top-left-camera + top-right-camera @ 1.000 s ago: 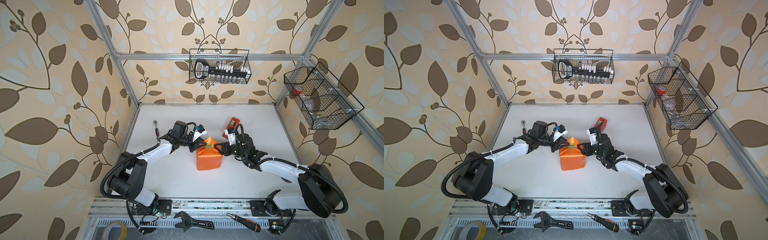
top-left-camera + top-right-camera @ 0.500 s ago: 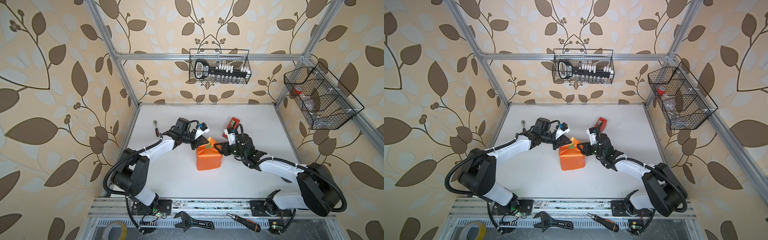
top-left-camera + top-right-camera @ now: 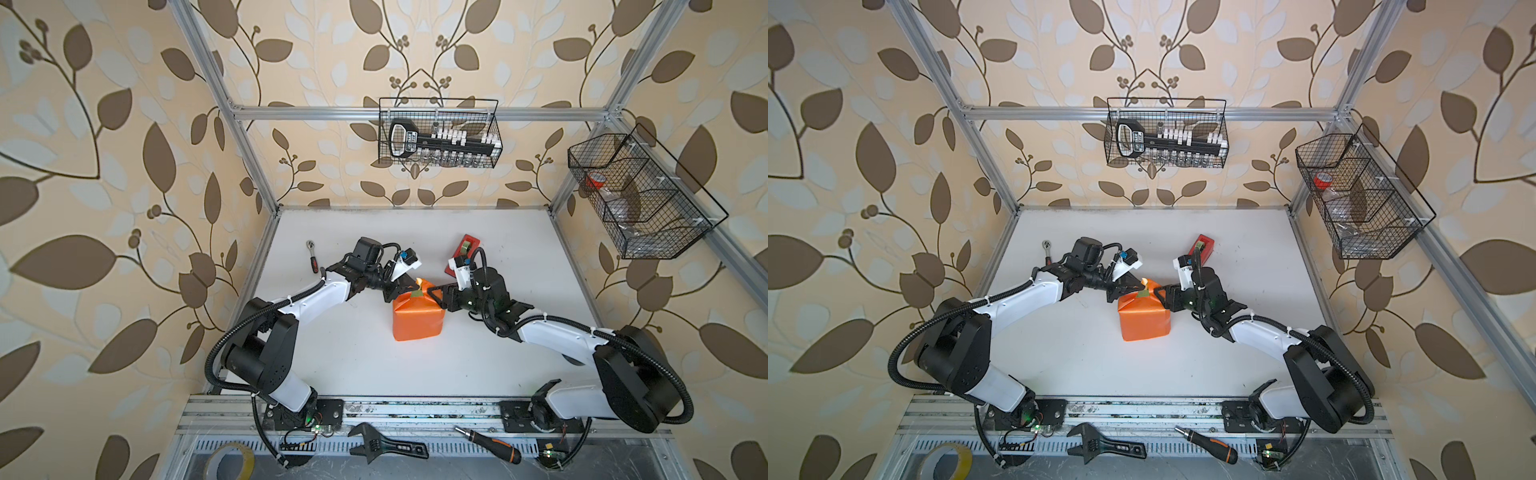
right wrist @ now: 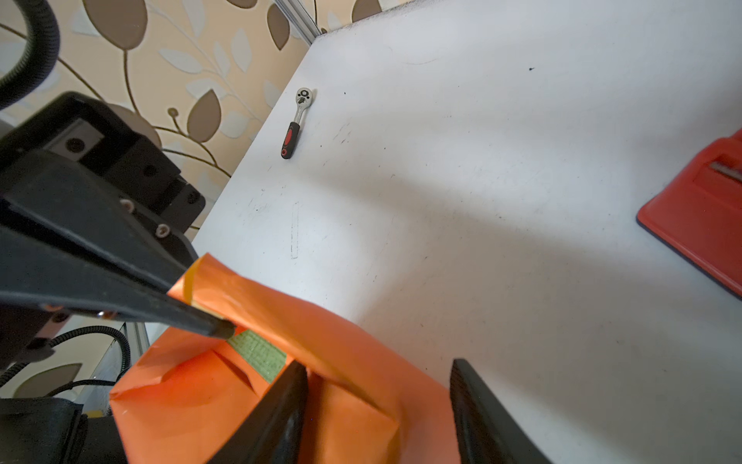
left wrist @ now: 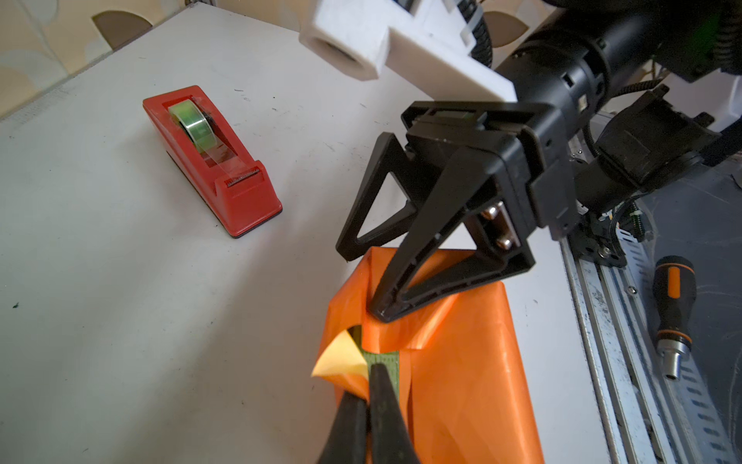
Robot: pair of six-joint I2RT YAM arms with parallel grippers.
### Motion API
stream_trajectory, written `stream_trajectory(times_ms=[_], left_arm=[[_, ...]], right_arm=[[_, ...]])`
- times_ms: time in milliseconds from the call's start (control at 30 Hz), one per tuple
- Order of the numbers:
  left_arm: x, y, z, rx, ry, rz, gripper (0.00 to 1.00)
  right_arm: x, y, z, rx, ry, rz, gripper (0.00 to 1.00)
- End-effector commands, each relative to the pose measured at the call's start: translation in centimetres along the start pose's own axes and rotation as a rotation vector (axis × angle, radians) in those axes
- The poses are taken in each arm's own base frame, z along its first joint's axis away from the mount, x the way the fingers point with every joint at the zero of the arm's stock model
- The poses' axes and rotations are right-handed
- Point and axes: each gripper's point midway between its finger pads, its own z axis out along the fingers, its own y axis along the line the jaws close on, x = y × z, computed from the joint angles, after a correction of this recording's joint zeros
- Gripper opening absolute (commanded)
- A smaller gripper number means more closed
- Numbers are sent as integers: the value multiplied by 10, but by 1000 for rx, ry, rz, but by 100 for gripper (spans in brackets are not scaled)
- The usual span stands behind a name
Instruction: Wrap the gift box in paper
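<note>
Left hand (image 5: 367, 401): clenching the paper (image 5: 461, 361) flap, lower centre.
Right hand (image 3: 436, 297): lying open, pinning the fold.
Tip: keeping flap taut (box (image 4: 257, 353) showing).

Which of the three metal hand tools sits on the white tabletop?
The small red-and-black-handled ratchet; the adjustable wrench and orange-handled screwdriver lie off it, on the front metal ledge.

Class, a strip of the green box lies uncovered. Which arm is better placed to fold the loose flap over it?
Left, probably: the left gripper is shut on the paper at that flap, just beside the gift box strip. The right gripper is open, one finger pressing the wrapping down.
</note>
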Motion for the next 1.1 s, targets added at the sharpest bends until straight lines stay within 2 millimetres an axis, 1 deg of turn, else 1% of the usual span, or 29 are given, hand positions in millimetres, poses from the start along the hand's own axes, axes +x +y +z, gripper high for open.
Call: stream_trajectory(times_ms=[0,133,233,333,467,600,733,933,1067], left_arm=[[-18,-15,-8,21,-42,58,9],[-19,-17,-8,24,-47,56,12],[-22,-17,-8,20,-57,57,12],[-23,-15,-7,11,-52,56,11],[-25,-14,-7,2,-54,53,6],[-30,-15,-9,-6,-68,62,6],[-30,-14,-10,-18,-68,60,12],[-30,-13,-11,-26,-73,59,14],[-30,-12,-10,-27,-71,60,8]], right_arm=[[35,-18,-1,71,117,18,58],[35,-17,-2,71,117,17,58],[35,-18,-1,72,118,17,58],[35,-17,-1,70,118,15,58],[35,-16,-1,68,119,15,58],[35,-17,0,71,119,14,58],[36,-16,0,70,120,15,58],[37,-17,1,71,123,15,58],[35,-16,1,69,119,13,58]])
